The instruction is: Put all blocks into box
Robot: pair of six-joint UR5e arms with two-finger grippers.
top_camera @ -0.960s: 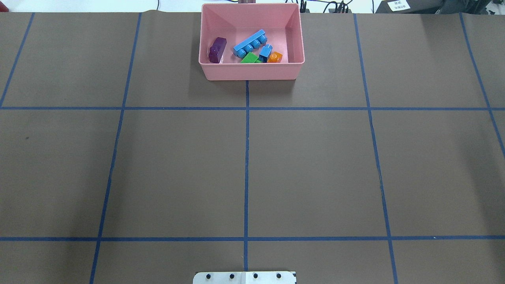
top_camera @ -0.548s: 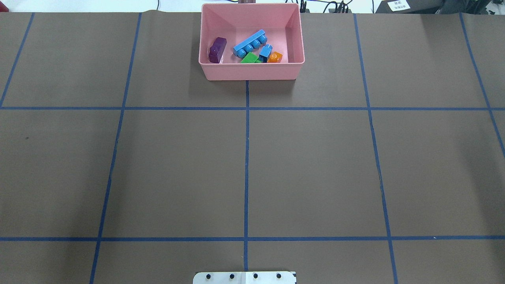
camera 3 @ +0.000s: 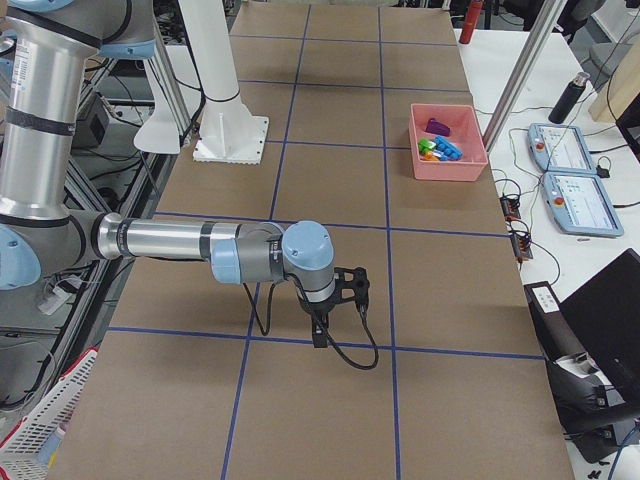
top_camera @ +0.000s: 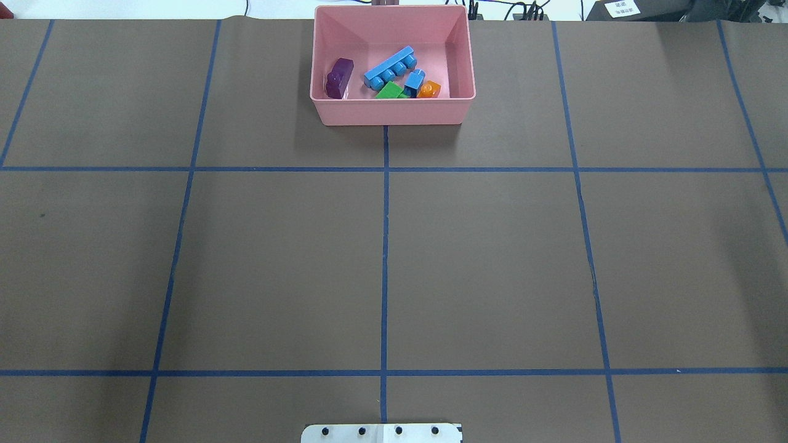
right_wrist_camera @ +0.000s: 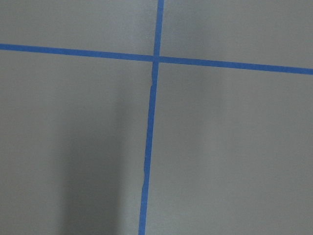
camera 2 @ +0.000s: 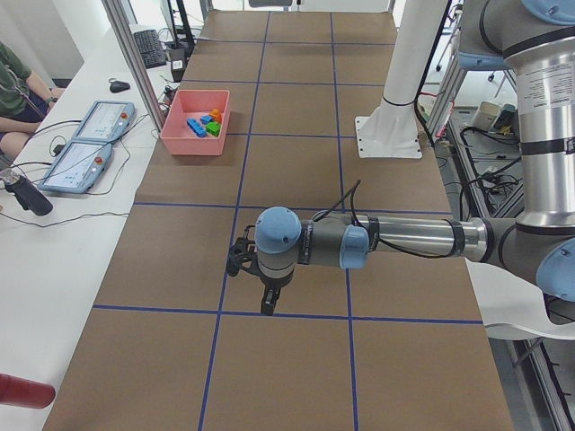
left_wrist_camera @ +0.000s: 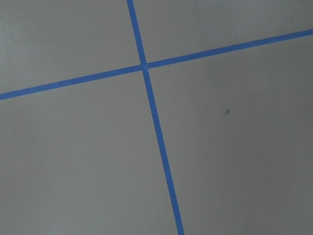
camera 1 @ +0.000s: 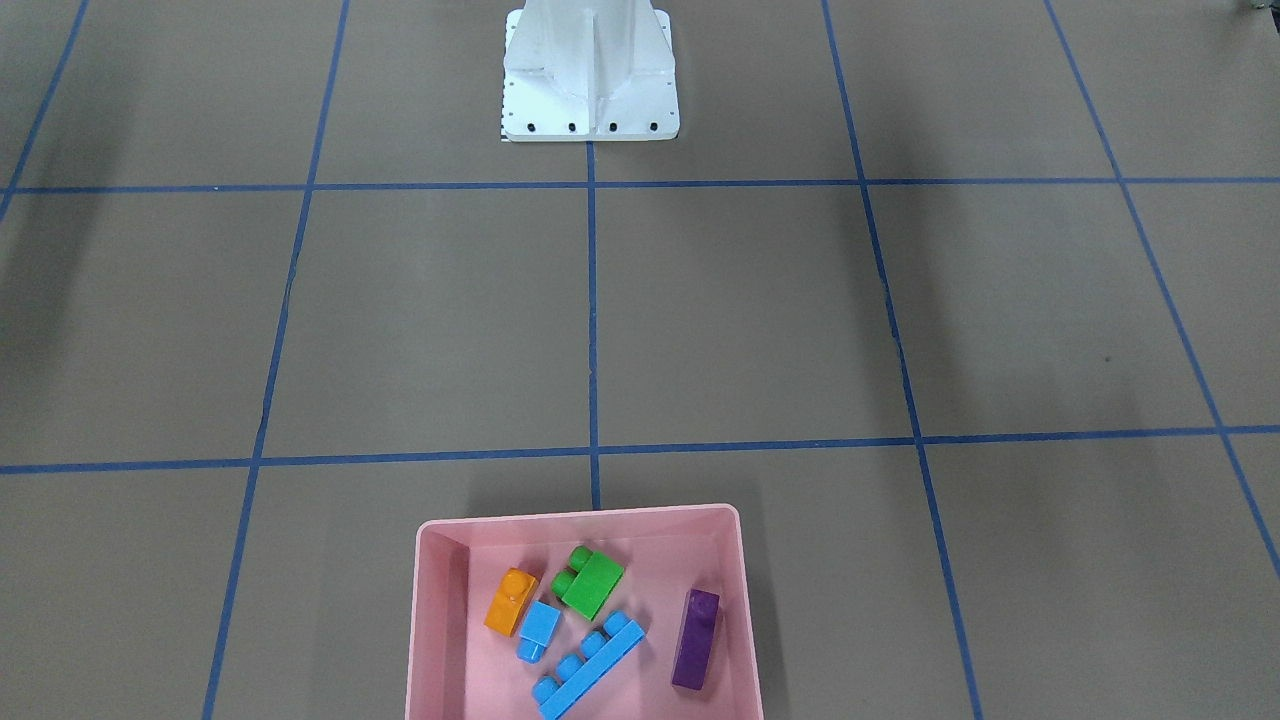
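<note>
**Operator:** Entry one: where was the box?

**Clerk:** Box [top_camera: 391,114]: pink, open-topped, at the table edge opposite the robot. It lay well ahead of both sets of jaws. Its long axis ran across the table, parallel to that edge.

**Operator:** Contents?

**Clerk:** You had five bricks, all on the box floor.
- Orange brick [camera 1: 510,600], touching or just beside the small blue brick [camera 1: 538,630].
- Green brick [camera 1: 592,582], beside those two.
- Long blue brick [camera 1: 590,668], lying diagonally to the walls.
- Purple brick [camera 1: 695,638], apart from the rest and roughly parallel to a short wall.

**Operator:** Jaws?

**Clerk:**
- Left gripper [camera 2: 267,303]: pointed down over the mat near a tape line, nothing visible in it. Only the side view caught it, so I could not tell whether it was spread or pressed together.
- Right gripper [camera 3: 318,335]: same posture at the opposite end of the table, and its state could not be told either.
- Both wrist views showed you only mat and crossed tape.

**Operator:** Which arm was nearer?

**Clerk:** Neither was clearly nearer. The box sat about midway between them, forward and inward of each.

**Operator:** Room to move?

**Clerk:** Between each set of jaws and the box you had mat [top_camera: 492,264] and blue tape, with nothing standing in the way. The box's far wall met the table edge, so any approach would best have come from the robot's side. By my count the task looked finished, with no further pick called for.
</note>
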